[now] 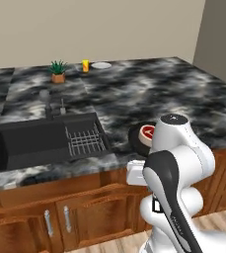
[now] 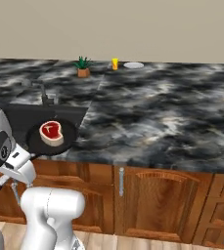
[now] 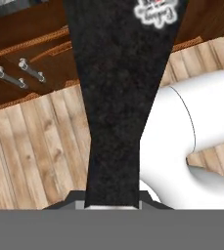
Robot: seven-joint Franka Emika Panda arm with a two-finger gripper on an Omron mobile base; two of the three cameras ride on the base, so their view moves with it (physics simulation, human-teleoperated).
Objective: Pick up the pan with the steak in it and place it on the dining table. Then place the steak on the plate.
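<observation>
End effector (image 3: 112, 205): drawn in narrow and clamped on the pan's long black handle (image 3: 114, 107). In the hand view the handle runs from between the fingers up across the picture and off its top edge.
Pan (image 2: 35, 142): at the near edge of the dining table (image 2: 172, 112), just right of the sink (image 2: 15, 117). Its near rim juts out past the tabletop edge over the cabinets. I cannot tell whether it rests on the stone or is raised just off it. In the left base view the pan (image 1: 135, 136) is half hidden behind the arm.
Steak (image 2: 52, 133): lying flat inside the pan, about the middle, red centre up with the pale fat rim round it. It also shows from the left at (image 1: 148, 132).
Plate (image 2: 133, 65): flat on the far side of the tabletop, well apart from the pan. It also shows from the left at (image 1: 101, 65).
Yellow cup (image 2: 115, 63): upright, just left of the plate.
Potted plant (image 2: 83, 67): upright on the far side, left of the yellow cup.
Sink: dark basin sunk in the left part of the tabletop, with a wire rack (image 1: 85, 141) in its right end and a faucet (image 1: 48, 101) behind it.
Cabinets (image 2: 157, 195): brown wooden doors below the tabletop, facing the robot; two of their bar handles (image 3: 20, 73) show in the hand view.
Floor (image 3: 35, 156): pale wooden planks, seen below the held handle in the hand view.
</observation>
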